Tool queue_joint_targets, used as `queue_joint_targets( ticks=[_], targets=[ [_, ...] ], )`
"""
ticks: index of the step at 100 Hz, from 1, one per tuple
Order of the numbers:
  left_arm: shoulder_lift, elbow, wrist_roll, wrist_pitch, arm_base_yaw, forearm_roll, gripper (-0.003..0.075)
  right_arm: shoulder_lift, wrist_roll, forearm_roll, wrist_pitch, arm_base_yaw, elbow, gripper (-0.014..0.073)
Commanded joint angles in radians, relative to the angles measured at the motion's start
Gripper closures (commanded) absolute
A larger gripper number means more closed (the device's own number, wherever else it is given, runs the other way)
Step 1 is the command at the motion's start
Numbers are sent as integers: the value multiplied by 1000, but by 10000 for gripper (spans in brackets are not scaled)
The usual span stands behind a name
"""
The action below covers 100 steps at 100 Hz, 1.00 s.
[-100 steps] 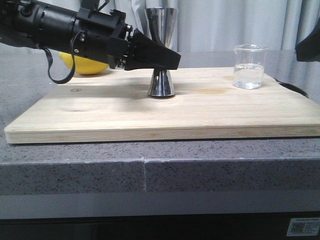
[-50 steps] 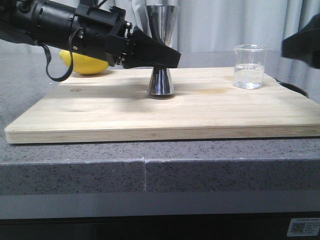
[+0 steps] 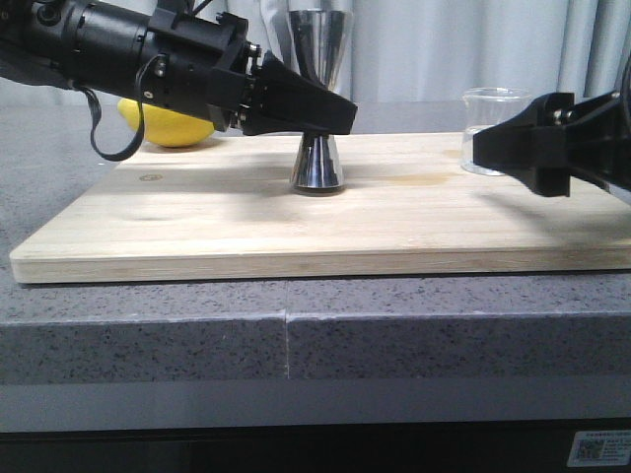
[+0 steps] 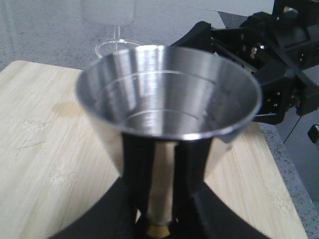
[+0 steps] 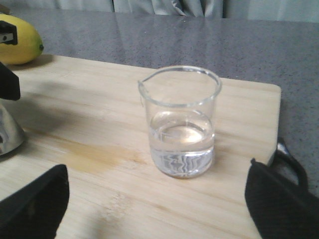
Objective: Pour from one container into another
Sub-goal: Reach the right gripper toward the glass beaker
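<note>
- The left gripper (image 3: 330,116) grips the steel jigger (image 3: 317,99) at its waist, upright on the wooden board (image 3: 197,212)
- The right gripper (image 5: 157,199), fingers spread wide, faces the glass beaker (image 5: 181,122) standing near the board's right end

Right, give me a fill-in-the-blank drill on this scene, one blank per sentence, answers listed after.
1. The left gripper is shut on the steel jigger at its narrow ____.
2. The glass beaker stands on the wooden cutting board and holds clear ____.
3. The right gripper is ____, its fingers still short of the beaker.
4. The yellow fruit behind the left arm is a ____.

Missing words: waist; liquid; open; lemon
</note>
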Motion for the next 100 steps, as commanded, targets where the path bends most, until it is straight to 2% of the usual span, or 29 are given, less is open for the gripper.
queue_joint_targets(
  ticks=[1,34,67,100],
  targets=[
    [-67,-30,-10,-52,-7,-55,605,-11,0,-11,-91,-7,-30,-52],
    [-67,-73,-12,-55,-7,-34,605,40,0,-42,-74,-17,-104,-52],
    [-67,-82,-14,-56,-7,-33,605,40,1,-76,-72,-94,-121,-52],
    [-67,-82,-14,-56,-7,-33,605,96,2,-86,-78,-94,-171,-52]
  ],
)
